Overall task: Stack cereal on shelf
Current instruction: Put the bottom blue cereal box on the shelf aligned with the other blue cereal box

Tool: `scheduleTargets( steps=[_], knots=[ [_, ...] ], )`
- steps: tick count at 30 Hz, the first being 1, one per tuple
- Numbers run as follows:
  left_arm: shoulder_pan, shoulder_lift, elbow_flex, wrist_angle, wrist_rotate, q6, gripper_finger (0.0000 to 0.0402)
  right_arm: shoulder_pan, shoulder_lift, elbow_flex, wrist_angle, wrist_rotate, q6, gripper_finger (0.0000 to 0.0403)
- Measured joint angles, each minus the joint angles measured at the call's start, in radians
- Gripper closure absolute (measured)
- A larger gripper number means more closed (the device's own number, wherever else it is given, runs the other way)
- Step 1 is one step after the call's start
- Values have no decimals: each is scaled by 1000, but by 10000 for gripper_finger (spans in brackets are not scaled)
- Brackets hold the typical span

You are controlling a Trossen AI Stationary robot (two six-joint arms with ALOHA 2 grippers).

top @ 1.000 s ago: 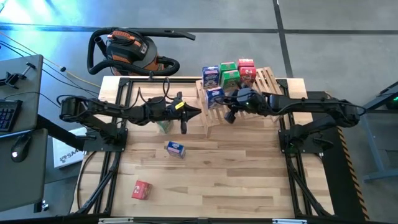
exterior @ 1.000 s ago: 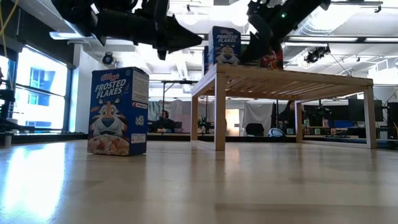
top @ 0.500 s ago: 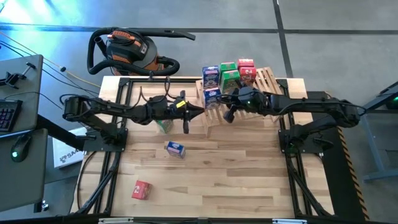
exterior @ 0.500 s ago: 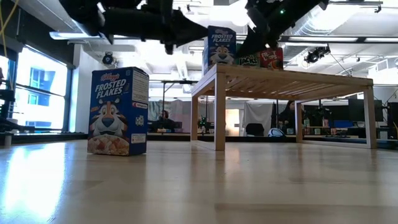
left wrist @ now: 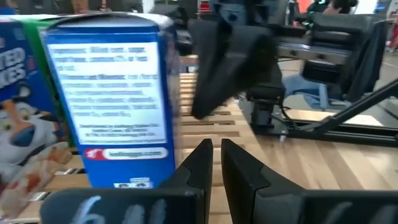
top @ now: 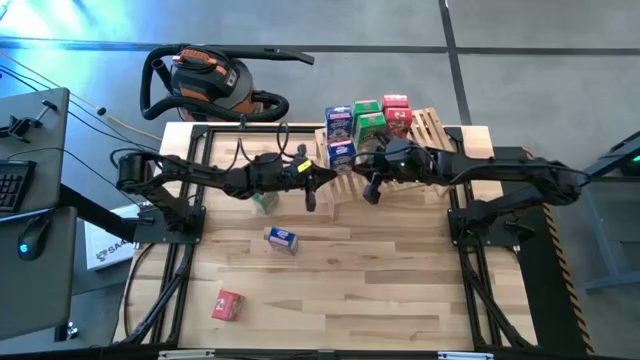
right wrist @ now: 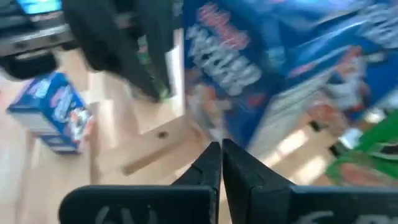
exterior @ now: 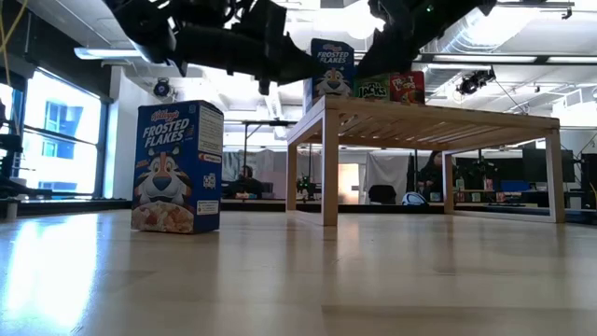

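Note:
The slatted wooden shelf [top: 430, 125] stands at the table's far side and bears several cereal boxes. A blue box [top: 343, 153] stands upright at its left end, with blue, green [top: 371, 127] and red [top: 396, 108] ones behind it. My left gripper [top: 325, 180] is shut and level, just left of that blue box [left wrist: 106, 99]. My right gripper [top: 360, 165] is shut too and slants down at the same box [right wrist: 267, 74] from the right. Loose on the table rest a blue box [top: 282, 239], a red box [top: 228, 305] and a green box [top: 263, 203]. My right gripper's shut fingertips [right wrist: 214, 152] stand close against the lower part of the blue box at the shelf's left end, coming from the table's right and slanting down. Blur hides the meeting place, so I cannot tell whether they touch it.
An orange and black shop vacuum [top: 205, 80] sits on the floor beyond the table's far edge. The two arms' tips are close together at the shelf's left end. The table's near half holds only the blue and red boxes.
My left gripper has travelled toward the table's right edge, closing in on the shelf's left end, staying shut and level.

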Motion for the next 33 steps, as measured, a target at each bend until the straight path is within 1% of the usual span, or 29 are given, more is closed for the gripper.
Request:
scheduleTargets(
  steps=[10,15,18,25,31,33],
  knots=[
    [55,10,1,-6,-14,-30,378,15,91,0,118,29,22,400],
    [72,21,0,-9,-25,-44,378,15,145,0,125,109,28,400],
    [72,27,1,-1,-26,-44,378,15,166,0,136,125,30,401],
    [70,30,0,-19,-29,-45,378,15,173,0,146,192,45,401],
    [74,41,0,-8,-83,-35,378,15,173,0,162,198,43,401],
    [80,51,0,-16,-85,-36,378,15,173,0,171,195,40,401]
  ],
)
